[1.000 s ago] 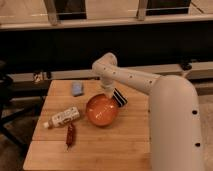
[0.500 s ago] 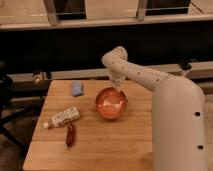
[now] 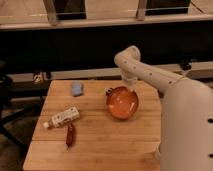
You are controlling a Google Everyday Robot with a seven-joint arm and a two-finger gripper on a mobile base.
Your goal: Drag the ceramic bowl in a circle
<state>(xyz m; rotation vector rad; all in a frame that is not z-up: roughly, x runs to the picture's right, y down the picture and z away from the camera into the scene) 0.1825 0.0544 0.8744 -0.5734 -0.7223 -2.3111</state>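
Bowl has been carried right since the earlier frames, and the arm's elbow swung right with it. The ceramic bowl (image 3: pixel 122 102) now is upright above the right half of the desk (image 3: pixel 100 147), near the right edge but clear of the robot's white body. The hand (image 3: pixel 130 88) is down at the bowl's far rim, on it or just inside it; I can't tell whether it's wide, narrow or gripping.

Step in hand, as I read it: mid-carry, part way round the circle, with the arc not closed yet.

To do it well: keep steady contact on the rim so the lifted bowl stays level and doesn't tip, curve the path back toward the desk's middle rather than further right where the edge is close, and keep the speed even.

Left of the bowl and well apart from it: blue sponge (image 3: pixel 76 88), white bottle (image 3: pixel 61 118) lying down, and a reddish-brown packet (image 3: pixel 70 135) just below the bottle. A modest circle should miss them all.
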